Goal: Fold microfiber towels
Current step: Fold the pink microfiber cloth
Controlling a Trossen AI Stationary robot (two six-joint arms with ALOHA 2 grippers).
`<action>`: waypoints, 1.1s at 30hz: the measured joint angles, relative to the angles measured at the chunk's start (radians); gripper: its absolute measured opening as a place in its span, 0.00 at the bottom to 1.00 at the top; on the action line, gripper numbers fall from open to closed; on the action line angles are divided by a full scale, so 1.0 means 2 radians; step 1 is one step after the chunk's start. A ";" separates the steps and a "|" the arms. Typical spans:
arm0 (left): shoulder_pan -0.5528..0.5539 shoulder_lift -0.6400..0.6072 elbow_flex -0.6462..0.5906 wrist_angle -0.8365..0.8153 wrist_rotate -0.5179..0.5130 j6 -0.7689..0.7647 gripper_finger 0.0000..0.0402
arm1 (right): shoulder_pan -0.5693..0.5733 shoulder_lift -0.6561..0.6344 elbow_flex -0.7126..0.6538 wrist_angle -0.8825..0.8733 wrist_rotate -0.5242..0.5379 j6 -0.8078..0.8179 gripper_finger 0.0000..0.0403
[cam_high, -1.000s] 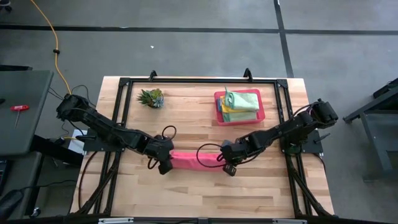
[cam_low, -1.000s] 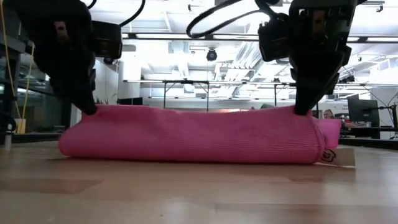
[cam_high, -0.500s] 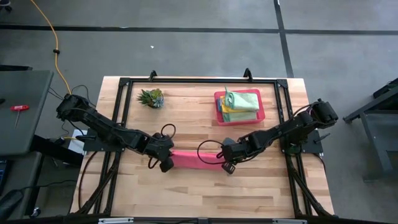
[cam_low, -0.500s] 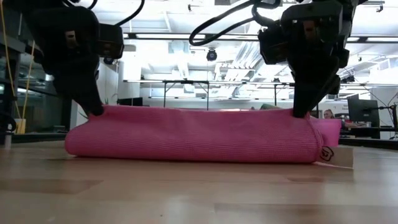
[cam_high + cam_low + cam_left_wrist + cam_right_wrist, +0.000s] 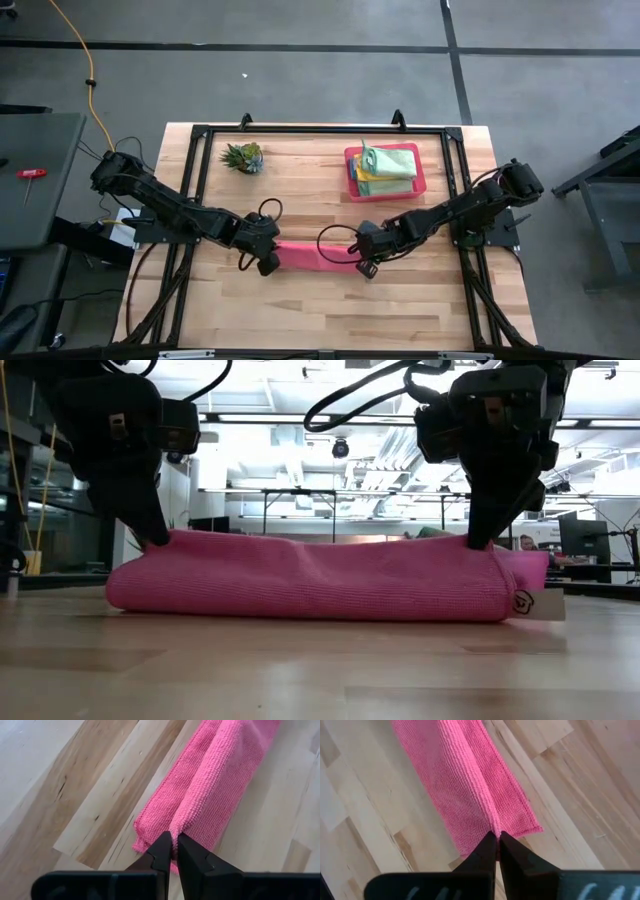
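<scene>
High view shows you where things stand: the fuzzy pink microfiber towel (image 5: 315,256) lies as a long narrow band on the pale wooden table (image 5: 300,310), stretched between your two arms. The left gripper (image 5: 268,262) sits at one end of it, the right gripper (image 5: 364,266) at the other.

In the left wrist view the dark fingers (image 5: 161,851) stand almost together with a thin edge of pink cloth pinched between them. In the right wrist view the fingers (image 5: 488,845) are pressed together on the folded edge at that end. Judge both as clamped on the towel.

Low view shows the band doubled over, thick and rounded, resting on the wood. I judge this towel is partly folded lengthwise; it likely needs at least one more fold across before it matches the rest.

Four other soft cloths (image 5: 388,166), in light green, teal and yellow, sit stacked in the rigid pink rectangular tray (image 5: 351,176), near the far side. They look already folded, so this pink one appears to be the last.

A small white tag (image 5: 537,603) at the towel's end carries a dark mark; you cannot read it.
</scene>
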 joint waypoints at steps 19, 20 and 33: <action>0.000 0.000 0.000 -0.029 -0.027 0.031 0.33 | 0.000 0.000 0.000 -0.035 0.031 0.009 0.43; 0.001 0.000 0.000 -0.031 -0.029 0.035 0.35 | 0.000 0.000 0.000 -0.038 0.031 0.009 0.45; 0.050 -0.060 0.000 -0.087 -0.022 0.136 0.53 | 0.010 0.000 0.000 -0.086 0.031 -0.056 0.47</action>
